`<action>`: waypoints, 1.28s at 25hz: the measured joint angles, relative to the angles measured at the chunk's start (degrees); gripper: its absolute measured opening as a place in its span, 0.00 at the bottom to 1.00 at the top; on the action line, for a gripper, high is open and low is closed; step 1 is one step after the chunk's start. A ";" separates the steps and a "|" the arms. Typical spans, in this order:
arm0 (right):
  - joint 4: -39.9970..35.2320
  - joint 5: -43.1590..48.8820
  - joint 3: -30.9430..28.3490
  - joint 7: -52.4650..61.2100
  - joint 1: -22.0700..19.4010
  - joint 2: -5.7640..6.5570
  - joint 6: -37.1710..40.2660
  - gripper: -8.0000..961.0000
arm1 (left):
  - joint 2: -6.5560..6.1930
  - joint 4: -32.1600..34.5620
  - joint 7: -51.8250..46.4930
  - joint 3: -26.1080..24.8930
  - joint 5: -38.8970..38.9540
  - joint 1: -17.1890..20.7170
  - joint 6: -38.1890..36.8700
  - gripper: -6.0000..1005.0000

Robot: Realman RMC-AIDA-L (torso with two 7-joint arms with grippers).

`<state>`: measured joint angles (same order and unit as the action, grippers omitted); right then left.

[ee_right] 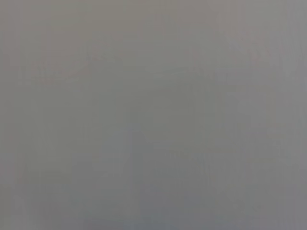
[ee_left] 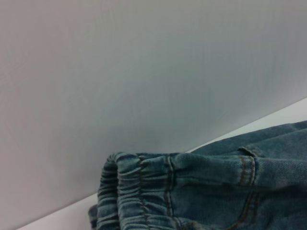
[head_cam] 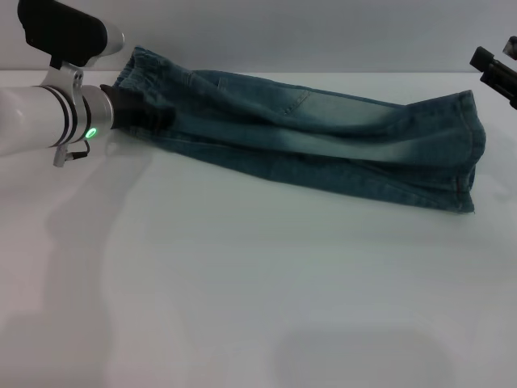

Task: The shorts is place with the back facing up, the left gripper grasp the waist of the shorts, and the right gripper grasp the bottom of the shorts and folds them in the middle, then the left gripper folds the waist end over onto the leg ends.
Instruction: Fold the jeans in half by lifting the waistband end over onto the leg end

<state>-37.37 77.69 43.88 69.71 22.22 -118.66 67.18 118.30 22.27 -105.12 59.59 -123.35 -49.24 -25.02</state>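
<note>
1. The shorts point(head_cam: 307, 137) are seen lying on the white table point(head_cam: 242, 283), already folded lengthwise into a long narrow strip. The waist point(head_cam: 141, 69) is at the robot's left, the leg ends point(head_cam: 467, 153) at its right.
2. The left gripper point(head_cam: 149, 115) is placed on the waist end, dark claw against the denim. Whether it is pinching the cloth cannot be told; the fingertips are hidden.
3. In the left wrist view, the puckered elastic band point(ee_left: 139, 187) is shown close up, with no fingers visible.
4. The right gripper point(head_cam: 494, 71) is held off the cloth, near the leg ends but apart, at the frame edge. Its fingers are part open. Only blank grey is shown in its wrist view.
5. Step in hand, as judged: waist to be carried over onto the leg ends.
6. Both layers at the waist should be caught, else the strip will be opened on lift.
7. The lift should be kept low and carried along the strip axis, so the edges are landed flush.
8. Surface: smooth, plain white, so the denim is likely to slide if dragged. A plain light wall point(head_cam: 323, 32) is seen behind it.
</note>
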 joint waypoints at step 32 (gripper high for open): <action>-0.33 -0.14 -0.64 -0.02 -1.03 -0.17 0.42 0.68 | 0.08 0.16 -2.80 2.77 -0.35 0.55 2.92 0.11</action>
<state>-37.71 77.55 43.24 69.69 21.19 -118.83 67.60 118.38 22.42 -107.92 62.36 -123.70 -48.68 -22.10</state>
